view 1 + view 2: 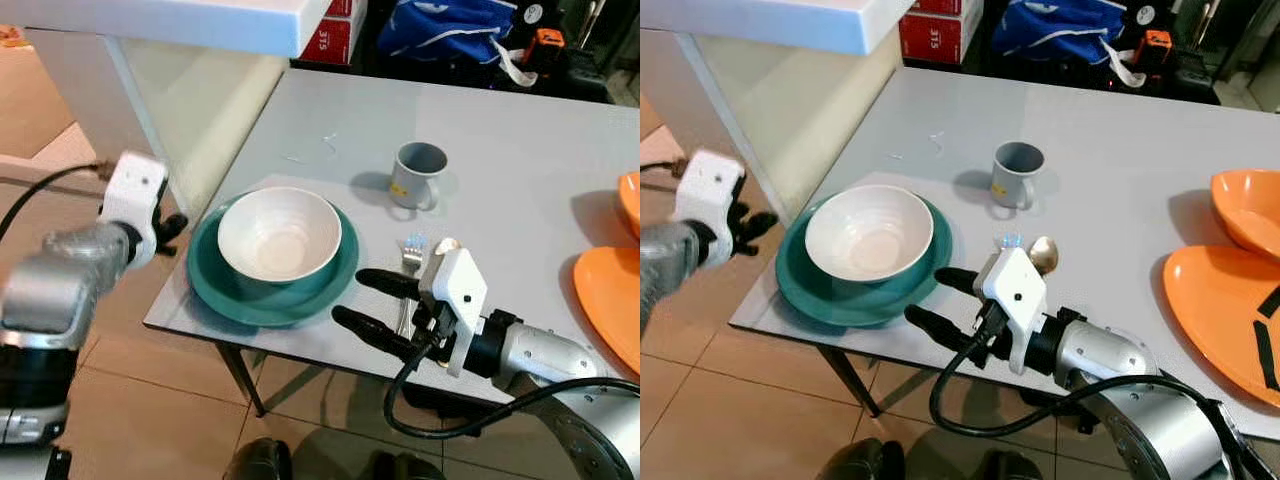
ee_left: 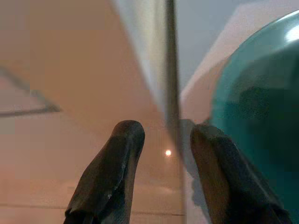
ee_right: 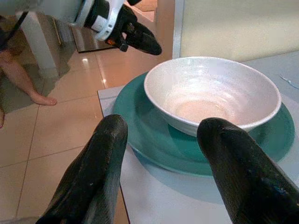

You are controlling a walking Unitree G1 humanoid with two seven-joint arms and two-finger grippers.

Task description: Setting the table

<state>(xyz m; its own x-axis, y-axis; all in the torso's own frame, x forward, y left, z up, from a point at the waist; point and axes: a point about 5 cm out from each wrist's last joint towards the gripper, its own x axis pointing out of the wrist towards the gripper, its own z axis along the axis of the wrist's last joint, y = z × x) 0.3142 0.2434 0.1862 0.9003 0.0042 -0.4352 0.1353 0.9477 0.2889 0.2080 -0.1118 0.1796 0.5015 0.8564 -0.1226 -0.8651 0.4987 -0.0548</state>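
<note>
A light grey table is standing on a tan tiled floor, with a white counter edge rising beyond its far left corner. A white bowl is sitting upright in the middle of a teal plate, which is lying at the table's near left corner, its rim close to both edges. To the right of the plate, a fork and a spoon are lying side by side on the table, partly hidden under the right gripper. That gripper is hovering just right of the plate, its two black fingers spread apart and holding nothing, pointing toward the bowl. Farther back from the plate, a grey mug is standing upright, well apart from it. The left gripper is hanging off the table's left edge, just beside the plate's rim, its fingers slightly parted and empty. Far to the right of the plate, orange dishes are resting at the table's right side. A person's bare foot is standing on the floor.
</note>
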